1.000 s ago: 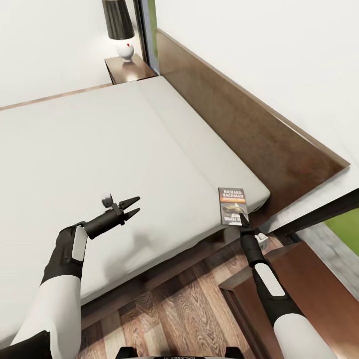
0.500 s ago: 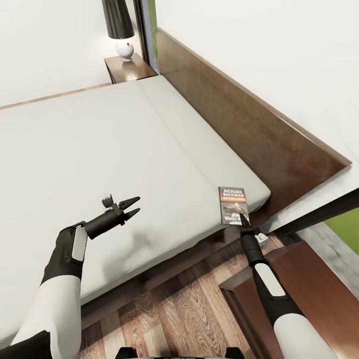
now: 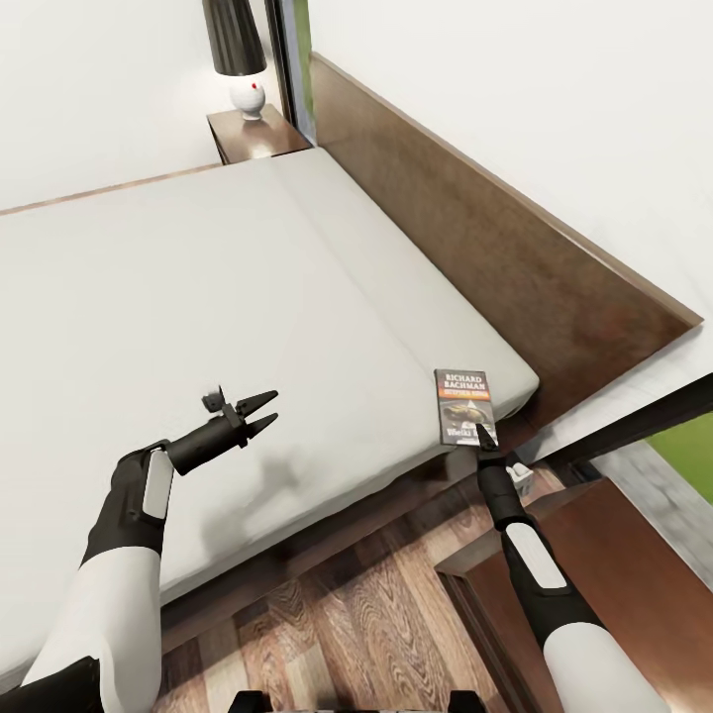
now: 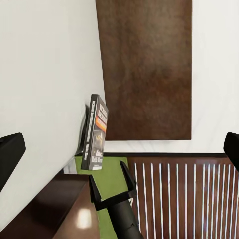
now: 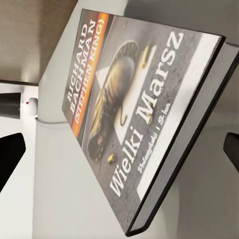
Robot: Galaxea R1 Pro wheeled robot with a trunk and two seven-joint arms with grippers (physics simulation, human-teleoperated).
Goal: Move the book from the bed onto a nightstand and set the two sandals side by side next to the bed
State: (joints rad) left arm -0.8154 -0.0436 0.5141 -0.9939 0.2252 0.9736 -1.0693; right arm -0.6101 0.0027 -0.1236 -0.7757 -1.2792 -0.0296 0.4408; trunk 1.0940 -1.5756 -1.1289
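Book: flat on the bed, cover up, right at the mattress corner close to the headboard. Hangs a little over the edge, so easy to get a finger under. In the right wrist view, big and close, with the white name and the orange band easy to read.

At 6 o'clock from the book, right at its near edge: right gripper. Wide open, one dark finger on each side of the book, holding nothing yet. Hard to tell if touching. Looks lined up that way to pinch the near end and lift.

At 5 o'clock from the book, near by: a nightstand, dark and shiny, with the wood floor beside it. Probably the best spot to put the book, being so near.

At 9 o'clock from the book, well apart: left gripper, up over the mattress, fingers apart, empty. Seems parked there to keep out of the way.

Far off at 11 o'clock: the other nightstand with a lamp on top.
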